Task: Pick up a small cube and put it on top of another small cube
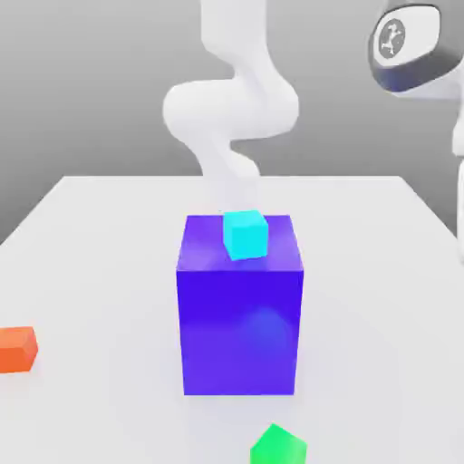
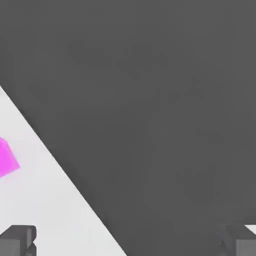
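Hand view: gripper (image 2: 129,241) fingers are spread, nothing held; pink cube (image 2: 7,159) is seen off to its side, on the table (image 2: 55,210). If lowered uncentred, the table edge may be struck.

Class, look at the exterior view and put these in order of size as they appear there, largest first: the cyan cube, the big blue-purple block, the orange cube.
1. Blue-purple block
2. Cyan cube and orange cube: unsure, as the orange one is cut off by the picture's edge.
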Robot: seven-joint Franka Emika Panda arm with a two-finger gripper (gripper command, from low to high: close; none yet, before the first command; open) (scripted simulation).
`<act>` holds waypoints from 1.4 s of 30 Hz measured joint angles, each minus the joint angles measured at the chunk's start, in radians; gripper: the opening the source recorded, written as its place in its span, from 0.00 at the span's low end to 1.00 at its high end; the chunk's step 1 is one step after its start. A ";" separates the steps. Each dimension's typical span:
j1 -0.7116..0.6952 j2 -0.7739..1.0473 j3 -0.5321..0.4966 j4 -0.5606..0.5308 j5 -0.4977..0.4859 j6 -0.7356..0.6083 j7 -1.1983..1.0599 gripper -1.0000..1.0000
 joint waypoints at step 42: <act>-0.147 0.181 -0.193 -0.245 0.193 0.240 0.284 1.00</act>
